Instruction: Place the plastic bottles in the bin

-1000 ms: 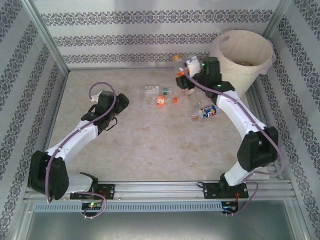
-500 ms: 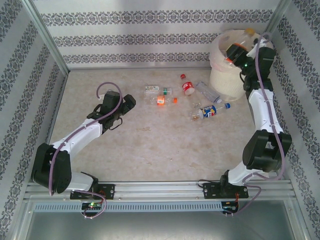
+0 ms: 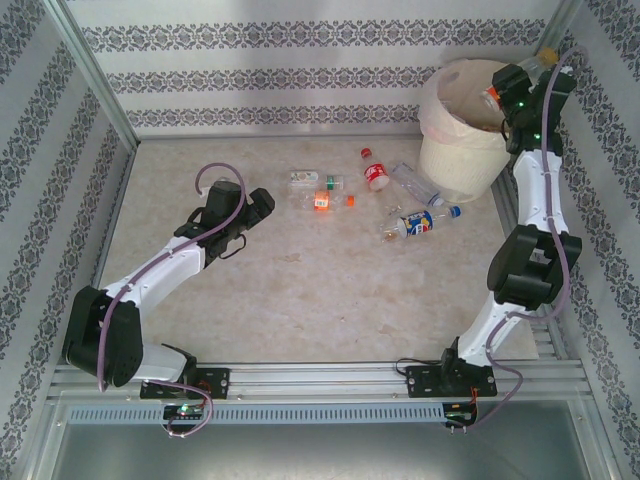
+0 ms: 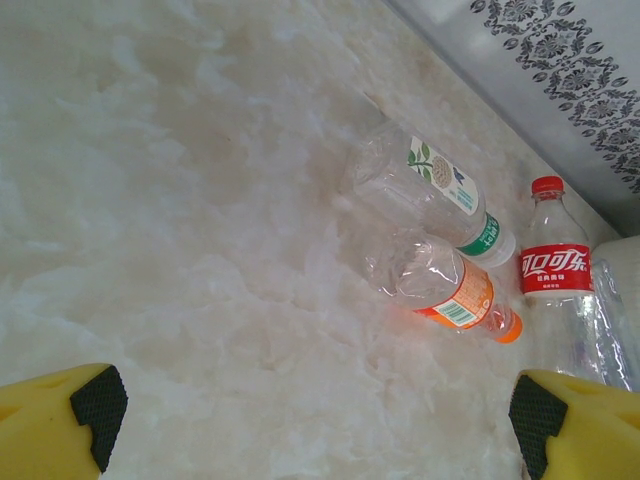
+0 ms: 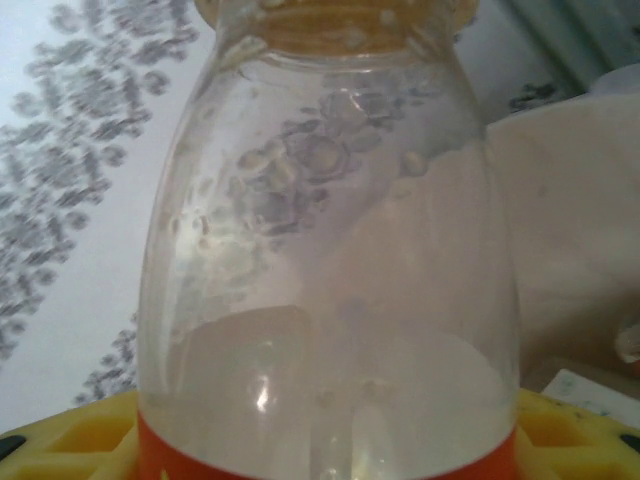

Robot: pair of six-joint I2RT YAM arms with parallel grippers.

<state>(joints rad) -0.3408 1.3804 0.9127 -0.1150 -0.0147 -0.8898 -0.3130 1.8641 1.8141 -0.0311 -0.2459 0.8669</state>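
My right gripper point(image 3: 497, 93) hangs over the bin point(image 3: 455, 160), shut on a clear bottle point(image 5: 330, 300) with an orange label and a yellow-orange cap. The bin's cream wall point(image 5: 575, 230) lies behind the bottle. On the table lie a green-label bottle point(image 3: 305, 178) point(image 4: 430, 180), an orange-label bottle point(image 3: 322, 200) point(image 4: 450, 290), a red-label bottle point(image 3: 375, 175) point(image 4: 555, 270), a crushed clear bottle point(image 3: 415, 183) and a blue-label bottle point(image 3: 420, 222). My left gripper point(image 3: 262, 203) point(image 4: 320, 430) stands open and empty just left of the orange-label bottle.
Patterned walls close the table at the back and both sides, and the bin stands in the far right corner. The metal rail point(image 3: 320, 375) with the arm bases runs along the near edge. Bare table surface point(image 3: 300, 290) lies between the bottles and the rail.
My right arm has swung up and right with the bottle, from beside the table bottles to over the bin. My left gripper has edged toward the orange-label bottle.
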